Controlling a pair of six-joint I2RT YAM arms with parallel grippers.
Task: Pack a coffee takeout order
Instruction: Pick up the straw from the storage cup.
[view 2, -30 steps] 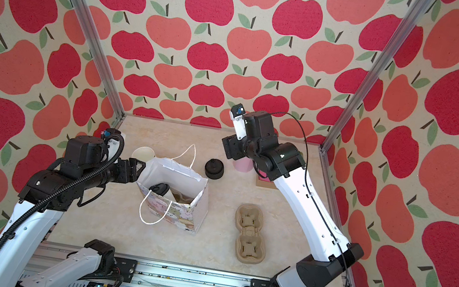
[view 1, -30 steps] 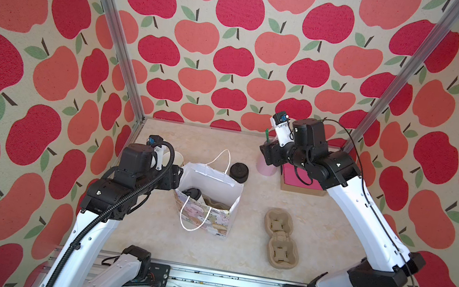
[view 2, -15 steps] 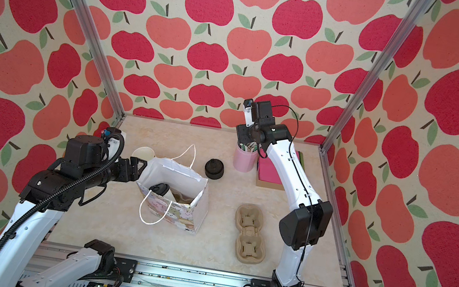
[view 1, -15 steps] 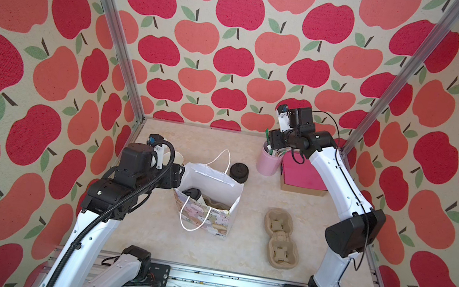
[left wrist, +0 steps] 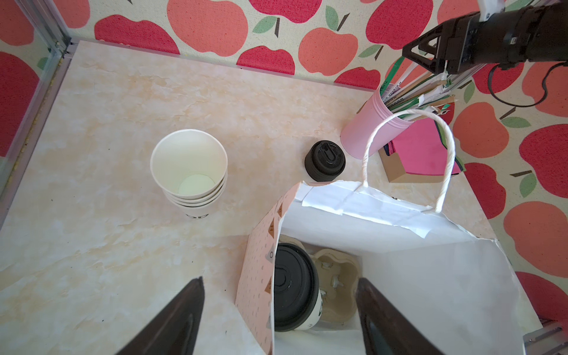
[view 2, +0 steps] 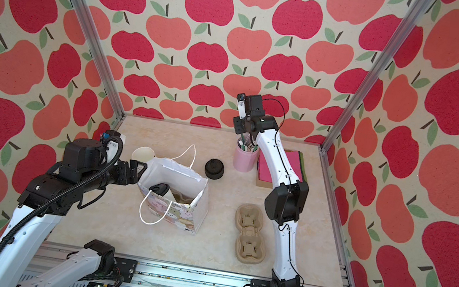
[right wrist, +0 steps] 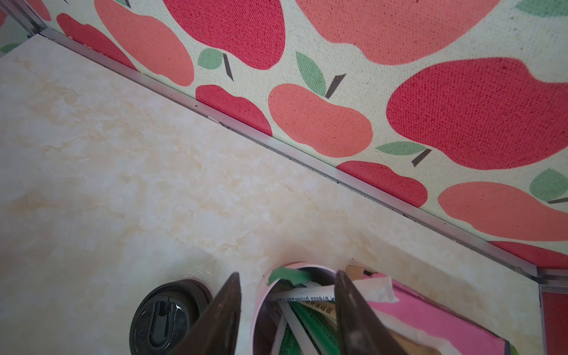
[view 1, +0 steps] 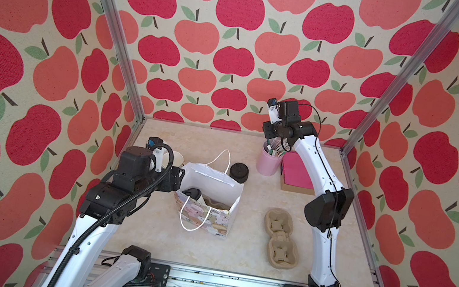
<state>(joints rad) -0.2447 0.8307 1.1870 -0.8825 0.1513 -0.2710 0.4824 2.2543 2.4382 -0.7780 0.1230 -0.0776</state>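
Note:
A white paper cup with a black lid (left wrist: pixel 292 285) lies tilted in the open paper bag (left wrist: pixel 399 261), seen from above in both top views (view 1: pixel 194 192) (view 2: pixel 160 188). My left gripper (left wrist: pixel 279 279) is open and hovers by the bag's left edge. Green and white wrapped straws (right wrist: pixel 310 319) stand in a pink holder (view 1: pixel 267 164). My right gripper (right wrist: pixel 286 273) hangs over that holder (view 2: pixel 245 135); its fingers are apart, with straw tops between them. Magenta-pink napkins (view 1: pixel 295 170) are stacked beside the holder.
A stack of lidless white cups (left wrist: pixel 189 166) stands behind the bag on the left. Spare black lids (view 1: pixel 238 172) sit between the bag and the holder. A cardboard cup carrier lies right of the bag, and another (left wrist: pixel 338 276) is inside it. The napkins rest in a cardboard box (left wrist: pixel 396 172).
The right arm has folded its elbow inward and brought its gripper over the straw holder, with its fingers drawing closer together. The left arm and the bag have stayed put.

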